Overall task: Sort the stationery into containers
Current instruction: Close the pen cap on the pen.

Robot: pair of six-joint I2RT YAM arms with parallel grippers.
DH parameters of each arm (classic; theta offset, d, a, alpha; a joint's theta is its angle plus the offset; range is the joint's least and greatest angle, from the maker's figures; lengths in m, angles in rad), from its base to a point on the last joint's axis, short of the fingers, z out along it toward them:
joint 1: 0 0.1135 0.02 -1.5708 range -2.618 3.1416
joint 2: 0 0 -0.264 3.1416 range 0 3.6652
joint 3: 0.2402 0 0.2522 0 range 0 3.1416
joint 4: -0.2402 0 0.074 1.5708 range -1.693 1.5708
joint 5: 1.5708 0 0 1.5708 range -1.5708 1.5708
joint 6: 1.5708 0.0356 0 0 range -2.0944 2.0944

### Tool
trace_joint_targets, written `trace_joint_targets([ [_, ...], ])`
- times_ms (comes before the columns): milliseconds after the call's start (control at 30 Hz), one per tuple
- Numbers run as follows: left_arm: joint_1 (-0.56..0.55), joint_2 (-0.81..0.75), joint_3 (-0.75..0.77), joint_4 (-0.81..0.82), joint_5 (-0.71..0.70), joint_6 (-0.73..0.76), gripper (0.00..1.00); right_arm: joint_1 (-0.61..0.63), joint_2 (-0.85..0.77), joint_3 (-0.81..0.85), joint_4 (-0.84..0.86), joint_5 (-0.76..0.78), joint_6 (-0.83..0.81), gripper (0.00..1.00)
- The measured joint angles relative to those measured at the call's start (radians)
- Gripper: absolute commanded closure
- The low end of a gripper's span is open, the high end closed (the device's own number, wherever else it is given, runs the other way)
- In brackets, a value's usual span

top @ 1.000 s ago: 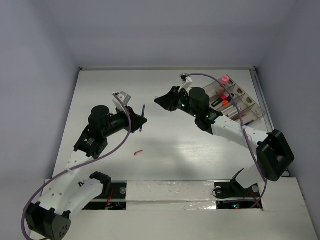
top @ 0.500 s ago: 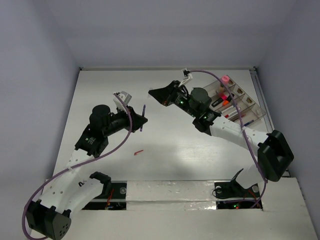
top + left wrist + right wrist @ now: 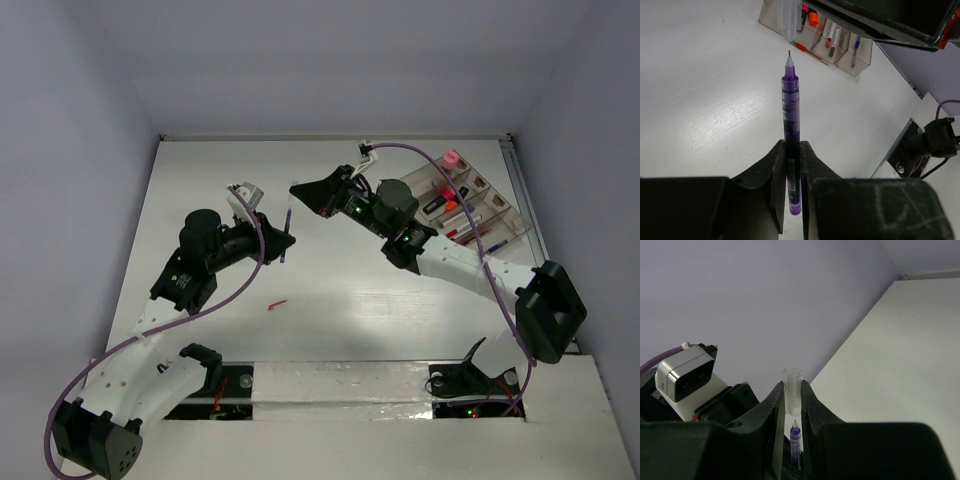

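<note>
The white surface (image 3: 350, 300) sits between pale purple walls. In the middle of the top view, the left claw (image 3: 792, 150) is closed tight on a purple pen (image 3: 790, 95). The right claw (image 3: 791, 388) grips a clear cap (image 3: 793, 376) just past the pen's tip, with a little gap between them. The clear tray (image 3: 512, 215), with pens in it, is at the upper right. A small red piece (image 3: 277, 303) lies alone at the lower left of the middle.

No words or numbers can be read; the print on the purple pen (image 3: 790, 107) is too blurry.
</note>
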State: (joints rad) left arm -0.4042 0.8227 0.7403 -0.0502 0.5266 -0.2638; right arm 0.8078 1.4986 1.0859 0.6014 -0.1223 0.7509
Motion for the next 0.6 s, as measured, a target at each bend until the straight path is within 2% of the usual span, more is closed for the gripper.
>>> trace_joint_targets([
  [600, 0.0, -0.003, 0.0, 0.0, -0.029, 0.0, 1.0, 0.018, 0.021, 0.013, -0.02, 0.007, -0.029, 1.0],
])
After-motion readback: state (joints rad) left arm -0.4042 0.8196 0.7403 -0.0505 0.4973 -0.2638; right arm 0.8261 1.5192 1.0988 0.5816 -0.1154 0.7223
